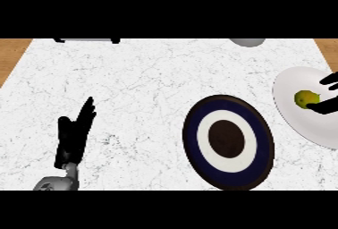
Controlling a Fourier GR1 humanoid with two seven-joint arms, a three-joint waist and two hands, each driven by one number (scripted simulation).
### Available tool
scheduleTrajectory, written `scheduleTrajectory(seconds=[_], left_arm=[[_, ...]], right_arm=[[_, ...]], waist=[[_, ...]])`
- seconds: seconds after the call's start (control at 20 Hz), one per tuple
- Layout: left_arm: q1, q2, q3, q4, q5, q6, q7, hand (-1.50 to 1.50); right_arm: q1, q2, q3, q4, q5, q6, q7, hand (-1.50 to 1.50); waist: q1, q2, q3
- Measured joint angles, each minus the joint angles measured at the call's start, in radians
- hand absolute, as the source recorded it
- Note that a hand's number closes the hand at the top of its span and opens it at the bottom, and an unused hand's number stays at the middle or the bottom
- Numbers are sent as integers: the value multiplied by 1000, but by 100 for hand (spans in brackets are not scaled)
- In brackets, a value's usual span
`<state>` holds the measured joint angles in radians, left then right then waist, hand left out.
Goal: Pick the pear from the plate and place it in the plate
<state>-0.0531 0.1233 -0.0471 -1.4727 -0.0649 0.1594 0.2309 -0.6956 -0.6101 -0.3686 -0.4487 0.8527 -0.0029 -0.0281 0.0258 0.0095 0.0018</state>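
A small yellow-green pear (305, 98) lies on a white plate (303, 120) at the counter's right edge. My right hand (327, 106) comes in from the right edge, with one finger above the pear and another below it, curled towards it on both sides. A second plate (198, 138), dark blue with a white ring and a dark brown centre, sits left of the white one with nothing on it. My left hand (74, 134) rests at the lower left, fingers straight and pointing up, holding nothing.
A grey round object (247, 42) shows at the top edge, right of centre. A dark flat object (86, 40) lies at the top left. Wooden surface borders the white marble counter (145, 76) at both upper corners.
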Motion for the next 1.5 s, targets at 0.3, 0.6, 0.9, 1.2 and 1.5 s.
scheduleTrajectory(seconds=[0.3,0.6,0.9,1.2,1.5], left_arm=[[-2,3,6,-2,-3,-3,11,0],[5,1,17,14,2,-1,-4,0],[4,13,27,1,9,-16,9,0],[3,-9,17,9,-10,-6,-1,0],[-19,-7,27,20,-11,-17,3,0]], right_arm=[[-2,-33,-60,57,-83,37,-222,-150],[-24,-22,-249,50,-301,78,-369,-150],[31,-76,-361,98,-444,204,-475,-150],[79,-98,-367,138,-502,289,-566,-150],[88,-92,-343,173,-521,283,-652,-150]], waist=[[-6,-1,1],[-21,-6,1],[-18,-5,0],[-14,-5,0],[-7,-2,1]])
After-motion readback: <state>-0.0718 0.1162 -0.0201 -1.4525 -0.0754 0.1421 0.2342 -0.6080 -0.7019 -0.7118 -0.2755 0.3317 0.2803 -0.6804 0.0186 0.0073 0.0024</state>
